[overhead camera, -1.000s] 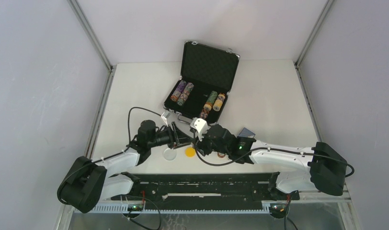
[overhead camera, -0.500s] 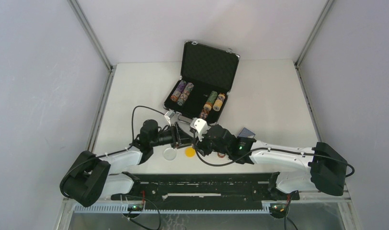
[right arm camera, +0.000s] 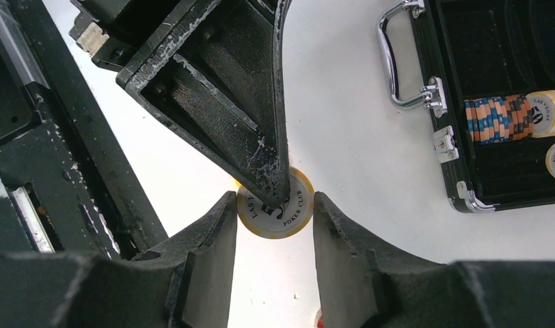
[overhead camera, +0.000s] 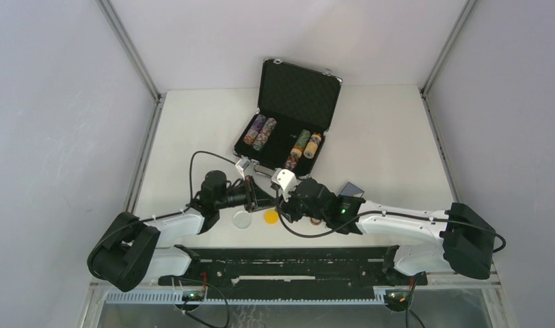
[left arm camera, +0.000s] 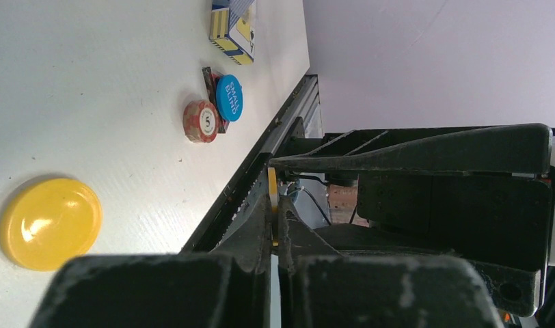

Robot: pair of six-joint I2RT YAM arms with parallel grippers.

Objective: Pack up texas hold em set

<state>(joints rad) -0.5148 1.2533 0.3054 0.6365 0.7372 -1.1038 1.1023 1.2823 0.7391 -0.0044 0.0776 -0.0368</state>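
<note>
Seen from above, the left gripper (overhead camera: 263, 197) reaches in from the left to the middle of the white table (overhead camera: 398, 137). Its jaws are closed flat on the two faces of a yellow-and-white poker chip (right arm camera: 296, 208) printed "Las Vegas Poker Club". The left wrist camera sees this chip edge-on, as a thin yellow line pinched between the two black fingers.

On the table on the near side of these jaws lies a clear round token (overhead camera: 242, 219). Just to its right is a yellow token (overhead camera: 271, 217), on the near side of the spot where the two grippers meet.

Beyond the jaws, toward the back wall, the small black briefcase (overhead camera: 299, 82) stands open with its lid upright. Its silver handle (right arm camera: 395, 61) faces the grippers. Rolls of multicoloured poker chips (overhead camera: 260, 132) lie in its left and right compartments.

The right gripper (right arm camera: 275, 201) comes in from the right, tip to tip with the left one. Its jaws stand partly apart, one finger on each side of the same chip and pressed against its rim. Both grippers therefore hold the chip at once.

To the right of the jaws, beside the right arm, lie a red chip marked 5 (left arm camera: 201, 121), a blue token reading "Small Blind" (left arm camera: 229, 98) touching it, and, farther on, the card deck (left arm camera: 232, 24).
</note>
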